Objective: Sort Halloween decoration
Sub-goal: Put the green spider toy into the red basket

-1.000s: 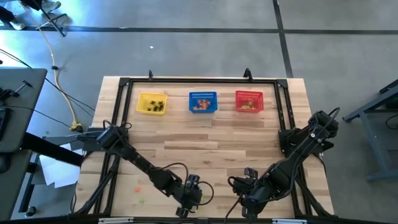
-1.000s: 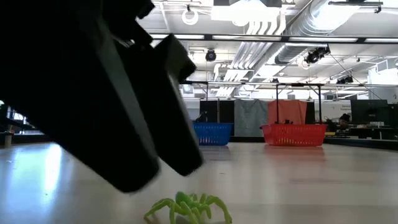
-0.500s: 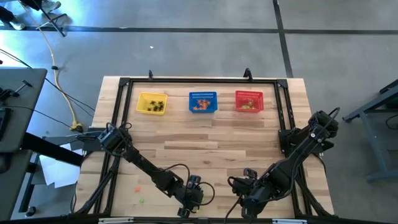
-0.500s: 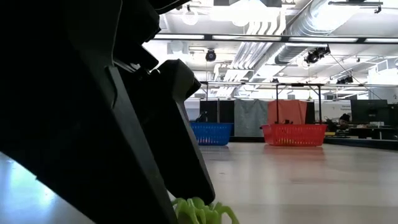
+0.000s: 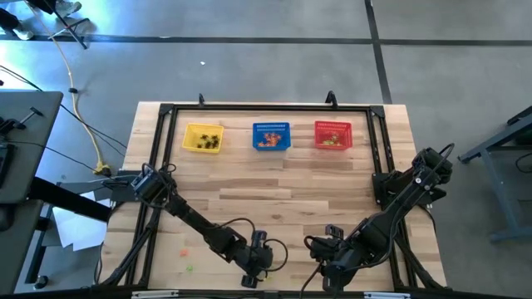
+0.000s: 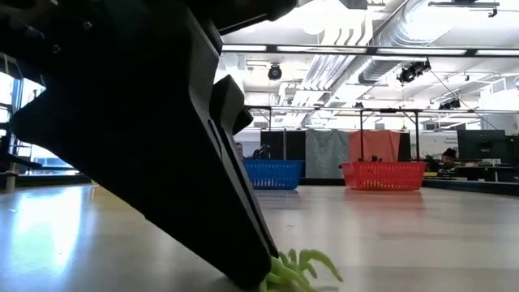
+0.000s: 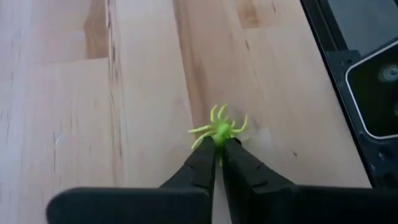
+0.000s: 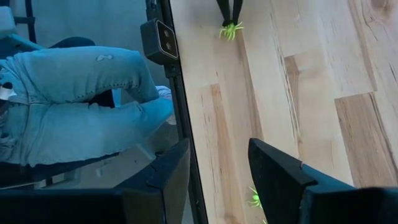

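The left gripper (image 7: 218,144) was down at the table's (image 5: 274,178) near edge, its fingers (image 7: 200,167) drawn narrow and pinching a light green spider (image 7: 218,129) that lay on the wood. The right gripper (image 8: 219,163) hung just beside it near the same edge, fingers spread wide and holding nothing; a second green spider (image 8: 254,198) lay below it. At the far side stood a yellow basket (image 5: 203,138), a blue basket (image 5: 271,135) and a red basket (image 5: 332,134).
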`<act>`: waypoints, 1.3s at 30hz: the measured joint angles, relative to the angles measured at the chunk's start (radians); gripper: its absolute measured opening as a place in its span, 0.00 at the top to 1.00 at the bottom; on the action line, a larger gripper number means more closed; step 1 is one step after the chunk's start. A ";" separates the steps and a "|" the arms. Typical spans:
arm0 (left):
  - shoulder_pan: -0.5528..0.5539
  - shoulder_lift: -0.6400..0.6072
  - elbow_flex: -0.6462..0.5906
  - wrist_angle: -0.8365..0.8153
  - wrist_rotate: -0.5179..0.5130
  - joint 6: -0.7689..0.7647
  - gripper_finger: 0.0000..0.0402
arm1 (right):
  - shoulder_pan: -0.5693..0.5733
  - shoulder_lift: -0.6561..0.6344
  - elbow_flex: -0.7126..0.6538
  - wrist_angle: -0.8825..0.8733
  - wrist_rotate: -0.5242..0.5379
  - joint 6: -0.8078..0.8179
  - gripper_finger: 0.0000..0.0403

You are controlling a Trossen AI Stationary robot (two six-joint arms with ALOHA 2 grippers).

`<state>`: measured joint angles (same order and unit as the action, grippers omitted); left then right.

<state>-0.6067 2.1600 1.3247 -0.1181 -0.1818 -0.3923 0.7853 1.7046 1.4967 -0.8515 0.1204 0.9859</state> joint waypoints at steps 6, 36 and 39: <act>-0.001 0.000 -0.001 -0.004 -0.008 -0.018 0.99 | 0.000 0.000 0.000 0.000 0.000 0.000 0.60; -0.023 -0.192 -0.006 -0.091 -0.066 0.033 1.00 | 0.000 0.000 0.000 0.003 0.000 0.000 0.60; -0.023 -0.227 -0.006 -0.091 -0.073 0.047 1.00 | 0.000 0.000 0.000 0.003 0.000 0.000 0.60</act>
<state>-0.6296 1.9334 1.3190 -0.2088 -0.2546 -0.3457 0.7853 1.7046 1.4967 -0.8482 0.1203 0.9859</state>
